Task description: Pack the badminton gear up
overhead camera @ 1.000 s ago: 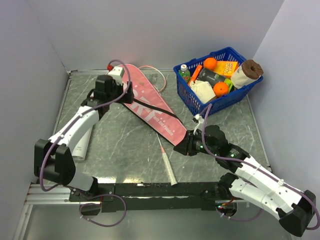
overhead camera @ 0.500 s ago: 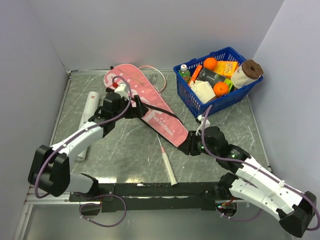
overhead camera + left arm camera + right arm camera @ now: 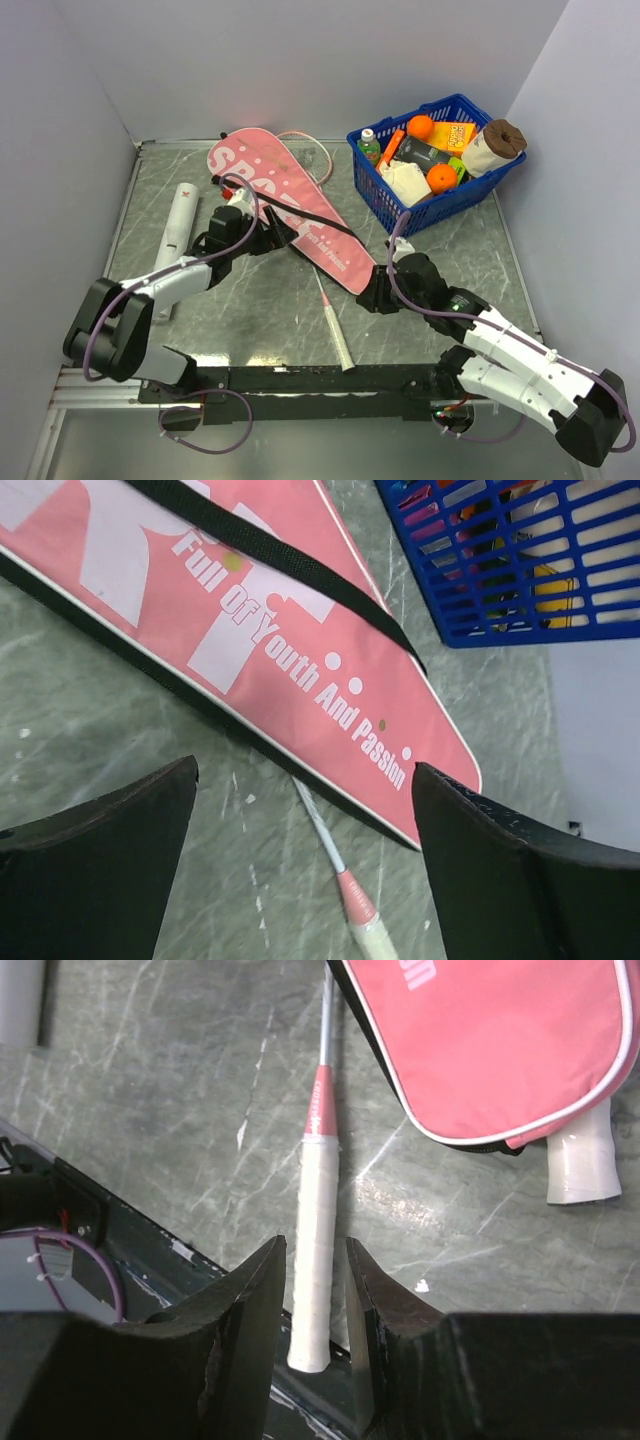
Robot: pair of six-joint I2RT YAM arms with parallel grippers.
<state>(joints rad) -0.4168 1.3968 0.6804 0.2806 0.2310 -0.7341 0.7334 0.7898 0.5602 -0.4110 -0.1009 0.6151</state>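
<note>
1. Nearest the arm bases, a pink racket (image 3: 338, 338) lies loose on the desk (image 3: 240, 300), its white handle toward the near edge and its thin shaft running up to the bag.
2. The right pincer (image 3: 313, 1245) hovers just beside that racket, at the narrow tip of the bag. Its fingers stand a little apart with nothing between them, and the wrist view shows the handle on the desk through the gap.
3. At that same tip a second white handle (image 3: 578, 1165) pokes out from under the bag's edge.
4. The pink bag (image 3: 270, 180), lettered "SPORT", lies flat and slants from the far left down to mid-desk, with its black strap (image 3: 320, 222) draped across it.
5. The left pincer (image 3: 305, 770) hangs over the bag's middle, its fingers spread wide and gripping nothing.
6. The long white tube (image 3: 181, 215) lies on the desk to the left, partly hidden by the left arm.
7. A thin pink racket rim (image 3: 303, 135) shows just behind the bag's wide end.
8. At the far right stands the blue basket (image 3: 450, 198), filled with groceries.
</note>
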